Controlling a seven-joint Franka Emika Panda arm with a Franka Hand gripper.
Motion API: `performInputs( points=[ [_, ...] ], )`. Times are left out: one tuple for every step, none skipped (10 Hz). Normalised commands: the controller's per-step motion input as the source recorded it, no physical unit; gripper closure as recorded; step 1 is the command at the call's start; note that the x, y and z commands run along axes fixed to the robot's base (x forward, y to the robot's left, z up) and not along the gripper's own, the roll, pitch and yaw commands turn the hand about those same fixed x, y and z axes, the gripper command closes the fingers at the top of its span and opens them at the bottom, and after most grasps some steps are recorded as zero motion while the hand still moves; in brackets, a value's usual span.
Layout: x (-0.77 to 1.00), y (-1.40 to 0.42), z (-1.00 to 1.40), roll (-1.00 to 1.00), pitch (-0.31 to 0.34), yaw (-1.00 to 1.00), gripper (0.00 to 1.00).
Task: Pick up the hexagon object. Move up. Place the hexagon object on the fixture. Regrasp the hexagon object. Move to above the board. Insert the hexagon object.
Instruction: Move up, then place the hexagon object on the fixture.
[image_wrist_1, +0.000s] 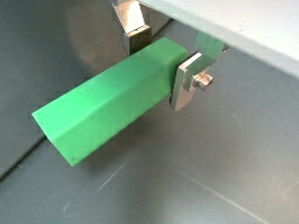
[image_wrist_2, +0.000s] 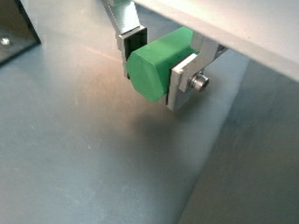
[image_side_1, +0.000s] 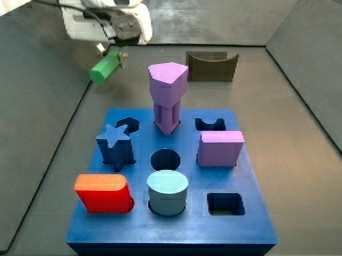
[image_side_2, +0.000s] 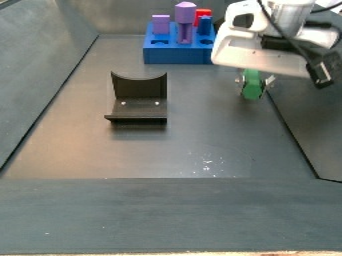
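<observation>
Gripper (image_wrist_1: 162, 63) clamping smooth green hexagon object (image_wrist_1: 111, 105), airborne

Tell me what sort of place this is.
Probably a robot test cell for peg insertion: a grey walled tray floor, a flat blue board with shaped holes and coloured pegs, a dark notched fixture, and the claw holding a bright green hexagonal bar above the floor.
</observation>
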Motion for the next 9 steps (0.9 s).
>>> performInputs(
  points=[
    [-0.01,-0.01,0.26,-0.05,0.061,0.03,1.00],
    [-0.01,-0.01,0.18,-0.06,0.055,0.03,1.00],
    [0.00,0.00,1.00,0.00,0.000,0.00,1.00],
    [0.00,0.00,1.00,-0.01,0.002,0.00,1.00],
    [-0.01,0.00,1.00,-0.01,0.016,0.00,1.00],
    [-0.01,-0.01,1.00,-0.02,0.029,0.01,1.00],
    [-0.02,-0.01,1.00,-0.04,0.038,0.01,1.00],
    [-0.02,-0.01,1.00,-0.04,0.041,0.01,1.00],
    [-0.02,-0.02,1.00,-0.06,0.036,0.02,1.00]
  ],
)
